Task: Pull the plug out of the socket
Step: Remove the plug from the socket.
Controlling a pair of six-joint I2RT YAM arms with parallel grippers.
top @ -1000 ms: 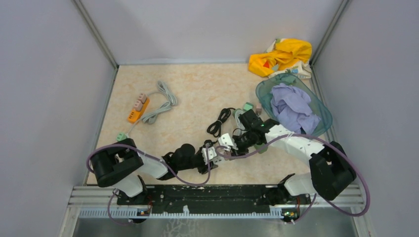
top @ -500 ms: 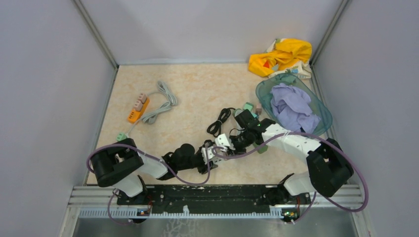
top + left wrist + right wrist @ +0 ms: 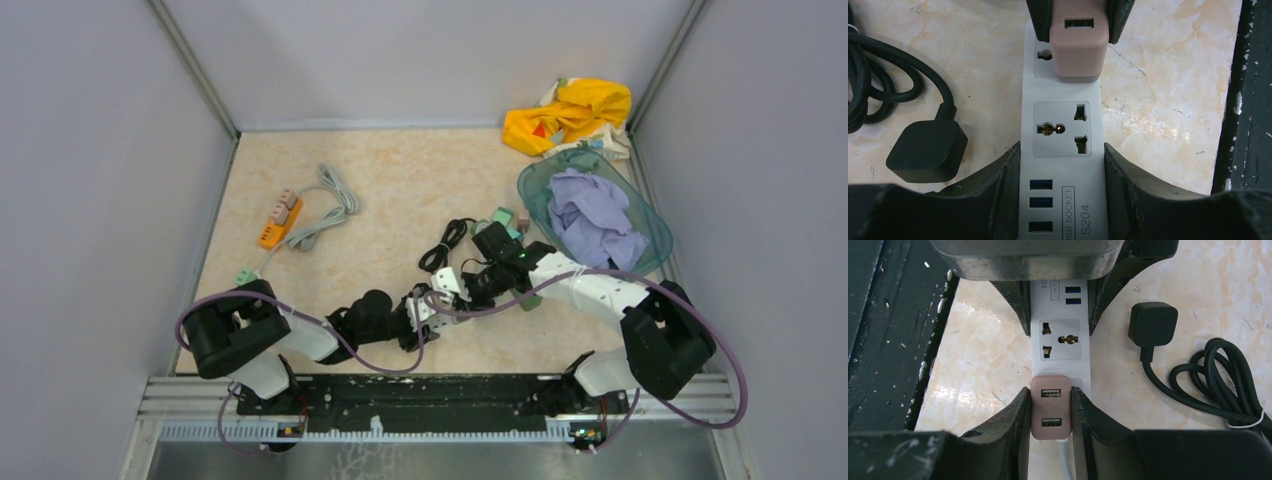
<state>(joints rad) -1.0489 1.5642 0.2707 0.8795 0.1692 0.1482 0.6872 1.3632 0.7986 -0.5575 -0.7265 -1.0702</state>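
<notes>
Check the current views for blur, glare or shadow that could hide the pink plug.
Left wrist: pink plug and white socket strip crisp, label readable, no glare. Right wrist: equally sharp, soft shadow by the black plug. Top external: even light, in focus, but the plug is too small to make out.

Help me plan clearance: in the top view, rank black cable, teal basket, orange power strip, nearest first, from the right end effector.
1. black cable, just behind it
2. teal basket, back right
3. orange power strip, back left

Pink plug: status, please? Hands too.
Right hand shut on pink plug. Left hand clamps white power strip. Plug not yet out. Black plug alongside, not blocking.
</notes>
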